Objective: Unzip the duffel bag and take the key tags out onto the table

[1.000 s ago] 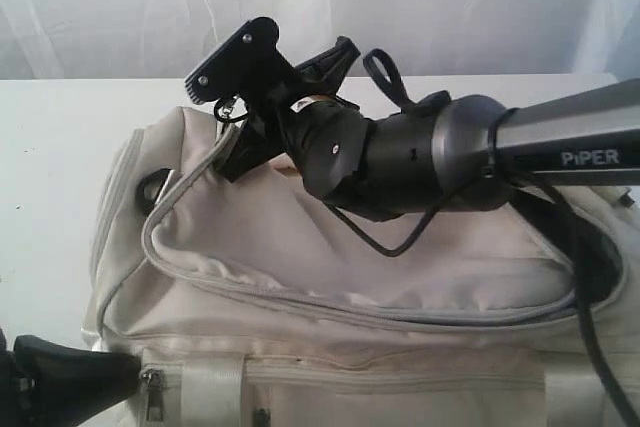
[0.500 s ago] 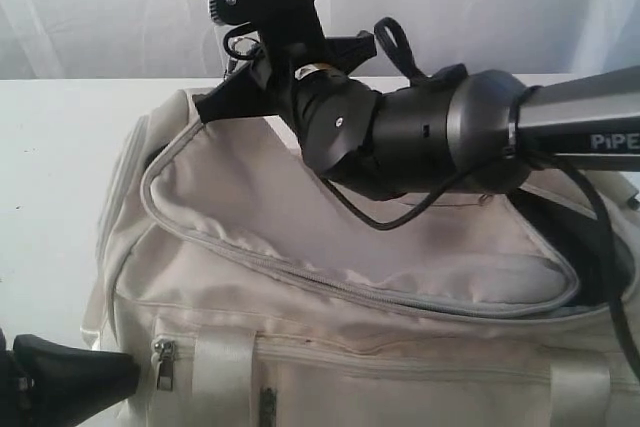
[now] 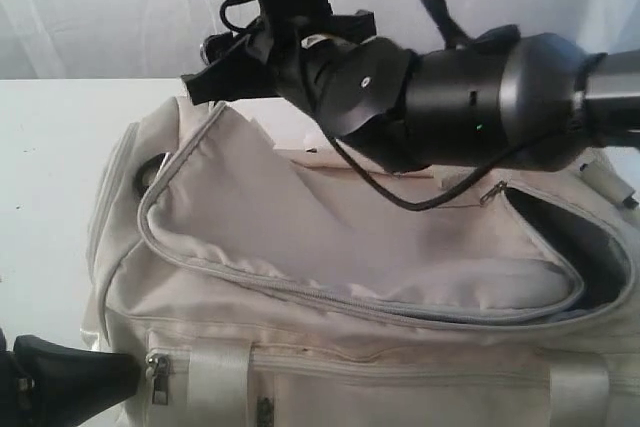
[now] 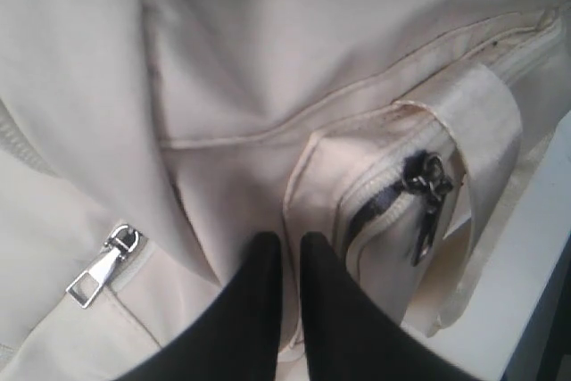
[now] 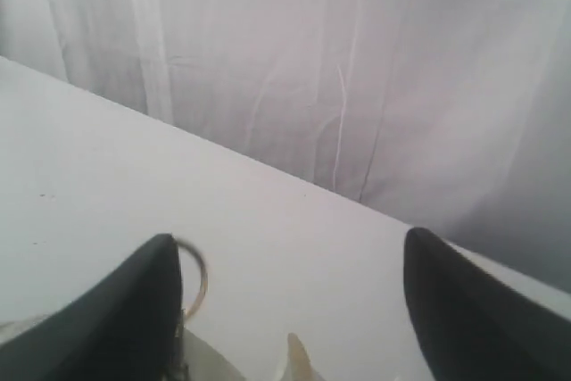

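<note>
The fingers (image 4: 254, 301) of the left gripper (image 4: 285, 247) are drawn almost together, tips against the cloth at the near left corner of the duffel bag (image 3: 300, 227), between a silver zip pull (image 4: 100, 269) and a dark pocket pull (image 4: 426, 180). Whether they pinch a fold cannot be told. Over the bag's far left end, the right gripper (image 5: 290, 238) has its fingers (image 5: 143, 301) spread wide with nothing between them. A metal ring (image 5: 194, 276) lies against one finger, hooked or not I cannot say, and the bag's top flap (image 3: 260, 217) peaks up toward it. Toward the bag's right end the main opening gapes, showing grey lining (image 3: 590, 247). The key tags are nowhere in view and are presumably inside the bag. The bag looks limp and likely to slump or drag across the table (image 3: 50, 167), so its hardware seems a surer hold than cloth. The tags should be light and slick, so they are best taken by their rings.
</note>
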You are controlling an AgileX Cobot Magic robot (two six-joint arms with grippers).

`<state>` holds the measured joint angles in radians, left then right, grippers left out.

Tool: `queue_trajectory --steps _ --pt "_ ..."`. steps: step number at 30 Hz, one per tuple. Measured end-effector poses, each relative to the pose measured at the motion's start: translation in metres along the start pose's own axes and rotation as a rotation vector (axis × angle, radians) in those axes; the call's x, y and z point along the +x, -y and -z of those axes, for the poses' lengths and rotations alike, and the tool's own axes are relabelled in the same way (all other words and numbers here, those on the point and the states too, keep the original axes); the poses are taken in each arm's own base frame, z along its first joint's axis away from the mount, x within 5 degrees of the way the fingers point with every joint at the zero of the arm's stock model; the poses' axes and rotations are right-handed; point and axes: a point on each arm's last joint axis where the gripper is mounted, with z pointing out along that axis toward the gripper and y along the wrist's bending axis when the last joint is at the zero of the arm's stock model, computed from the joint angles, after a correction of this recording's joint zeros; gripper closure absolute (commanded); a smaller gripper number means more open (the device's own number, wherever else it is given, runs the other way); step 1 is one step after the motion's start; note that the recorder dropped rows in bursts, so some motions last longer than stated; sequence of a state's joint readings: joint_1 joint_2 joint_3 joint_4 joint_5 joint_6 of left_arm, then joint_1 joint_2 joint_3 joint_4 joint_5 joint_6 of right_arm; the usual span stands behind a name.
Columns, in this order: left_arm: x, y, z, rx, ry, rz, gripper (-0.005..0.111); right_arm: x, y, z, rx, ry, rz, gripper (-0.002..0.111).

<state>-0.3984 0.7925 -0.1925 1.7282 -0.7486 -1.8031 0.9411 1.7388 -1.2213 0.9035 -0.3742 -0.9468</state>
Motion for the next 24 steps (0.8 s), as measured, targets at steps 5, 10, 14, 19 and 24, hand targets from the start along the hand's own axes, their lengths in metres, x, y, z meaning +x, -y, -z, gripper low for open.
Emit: queue_trajectory --steps 5,10,14,19,24 --pt "0.0 0.0 0.0 0.0 0.0 0.0 0.091 -0.034 -0.001 0.034 -0.149 0.01 0.079 0.042" --pt "0.0 0.0 0.0 0.0 0.0 0.0 0.091 -0.057 -0.007 0.07 -0.343 0.009 0.1 0.042" --pt "0.0 0.0 0.0 0.0 0.0 0.0 0.091 -0.049 -0.017 0.087 -0.514 -0.074 0.16 0.042" --pt "0.0 0.0 0.0 0.0 -0.001 -0.002 0.091 -0.009 -0.025 0.101 -0.692 -0.426 0.273 0.042" --pt "0.0 0.0 0.0 0.0 -0.001 -0.002 0.091 0.017 -0.019 0.113 -0.711 -0.75 0.3 0.042"
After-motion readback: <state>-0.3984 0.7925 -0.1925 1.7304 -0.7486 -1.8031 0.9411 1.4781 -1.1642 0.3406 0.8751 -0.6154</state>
